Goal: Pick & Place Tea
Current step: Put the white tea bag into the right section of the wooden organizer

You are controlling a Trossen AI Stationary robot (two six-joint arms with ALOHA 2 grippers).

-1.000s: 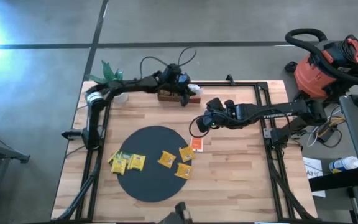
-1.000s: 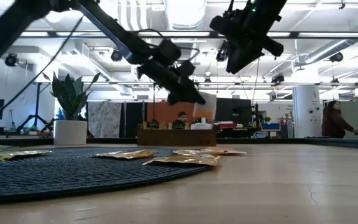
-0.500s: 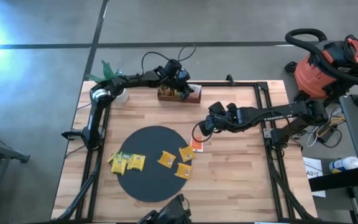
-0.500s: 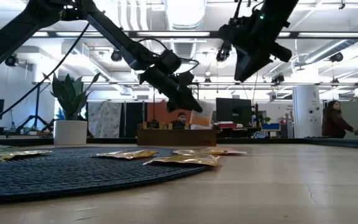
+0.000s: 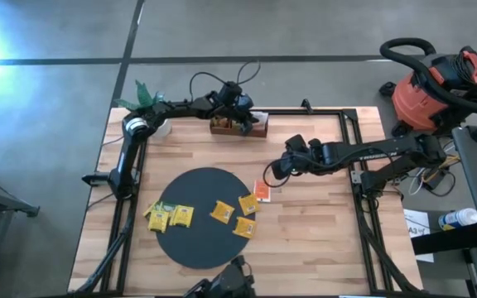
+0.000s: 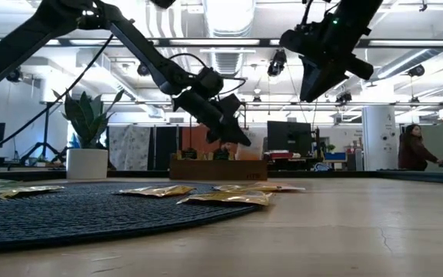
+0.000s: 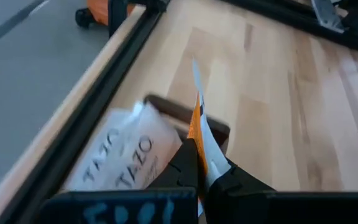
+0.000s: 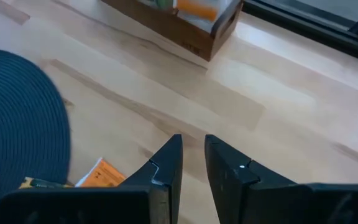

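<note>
Flat orange packet (image 7: 197,127) pinched above wooden tray (image 5: 238,126).

- Left gripper (image 5: 243,122) sits over the wooden tray (image 5: 259,128) at the surface's (image 5: 321,240) far edge.
- Right gripper (image 5: 277,168) hangs just beyond the orange packet (image 5: 262,192).
- Five yellow packets (image 5: 221,212) lie on the black mat (image 5: 201,186).

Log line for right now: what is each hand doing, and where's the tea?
left hand: shut on orange packet, over wooden tray | right hand: empty, above table | loose orange packet: beside mat | yellow packets: on mat
</note>
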